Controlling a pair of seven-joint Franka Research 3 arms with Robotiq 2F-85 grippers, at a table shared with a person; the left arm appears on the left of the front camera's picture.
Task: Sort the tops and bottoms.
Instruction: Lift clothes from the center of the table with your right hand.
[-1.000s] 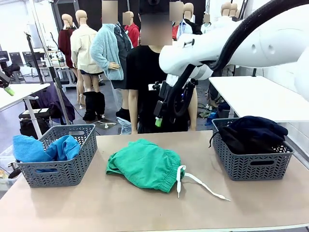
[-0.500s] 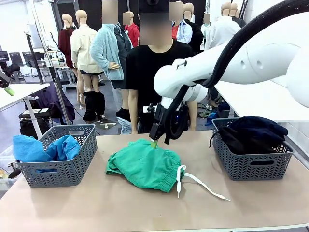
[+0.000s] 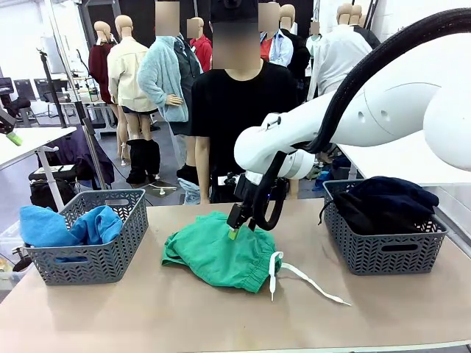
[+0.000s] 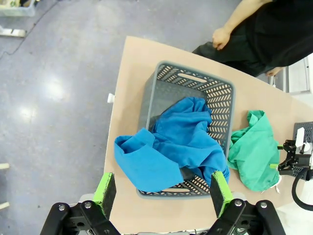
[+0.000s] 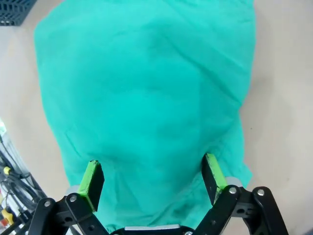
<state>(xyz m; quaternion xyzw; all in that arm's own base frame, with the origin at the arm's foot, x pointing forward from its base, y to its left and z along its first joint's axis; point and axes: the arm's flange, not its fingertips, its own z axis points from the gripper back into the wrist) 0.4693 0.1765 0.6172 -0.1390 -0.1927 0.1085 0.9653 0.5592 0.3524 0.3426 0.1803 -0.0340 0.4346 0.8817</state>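
Observation:
The green shorts (image 3: 219, 254) lie crumpled at mid-table, their white drawstring (image 3: 305, 281) trailing right. My right gripper (image 3: 237, 229) is just above them, open. In the right wrist view its pads (image 5: 91, 177) stand wide on either side of the green shorts (image 5: 146, 98), nothing pinched between them. A black and a dark navy garment (image 3: 384, 200) fill the grey basket on the right (image 3: 383, 254). My left gripper (image 4: 162, 191) hangs open high above the left basket (image 4: 195, 78), which holds blue garments (image 4: 166, 147). From there the green shorts (image 4: 252, 152) show at the right.
The left basket (image 3: 96, 257) stands at the table's left edge with blue cloth spilling over its rim. A person in black stands at the far side, one hand (image 4: 221, 36) near the table edge. Bare tabletop (image 3: 147, 309) runs along the front.
My right gripper has come nearly straight down to just above the green shorts, staying open. The shorts and the baskets have not moved.

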